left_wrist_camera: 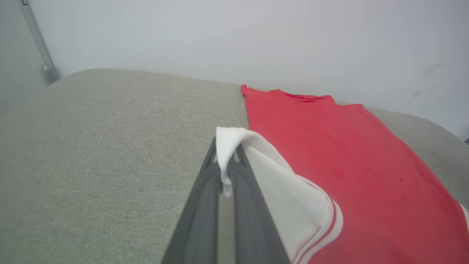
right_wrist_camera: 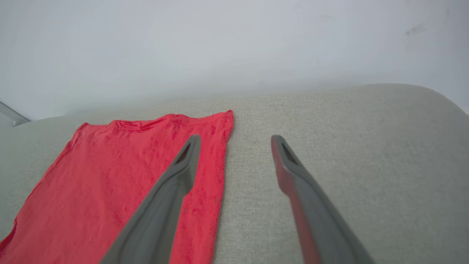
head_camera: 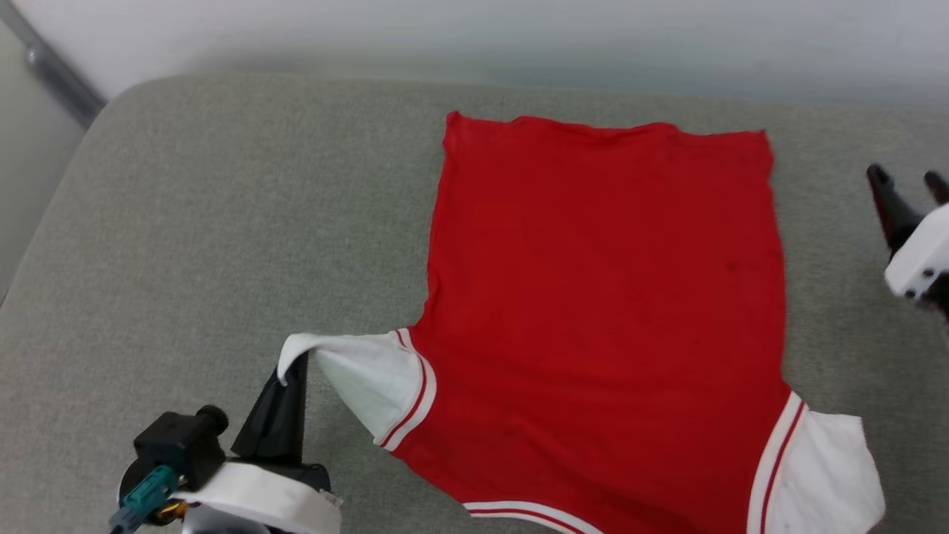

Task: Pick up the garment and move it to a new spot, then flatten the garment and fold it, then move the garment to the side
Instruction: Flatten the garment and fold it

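1. The garment (head_camera: 600, 311), a red jersey T-shirt with white sleeves, lies spread on the grey cushion (head_camera: 222, 222), right of its middle. Its hem (head_camera: 608, 132) is at the far side near the wall (head_camera: 519, 37), and its collar end is towards the robot.
2. The upper face is plain red, with no lettering visible. The body looks nearly smooth, with one layer visible and no fold across it.
3. The left gripper (head_camera: 293, 371) is closed on the tip of the near-left white sleeve (head_camera: 363, 378). It holds the tip raised off the cushion, so the sleeve runs up from the striped trim to the fingers. In the left wrist view the white cloth drapes over the fingertips (left_wrist_camera: 238, 156) and hangs between them.
4. The right gripper (head_camera: 908, 182) stands wide and holds nothing. It is above bare cushion just beside the shirt's right edge and clear of the cloth, as its own wrist view also shows (right_wrist_camera: 236, 141).
5. The other sleeve (head_camera: 823, 467) lies flat at the near right.
6. Judged from this, the move to a new spot looks done and the flattening is nearly finished. Only the pinched sleeve is yet to be laid out.
7. The folding appears not yet begun, and the final move to the side comes after it.
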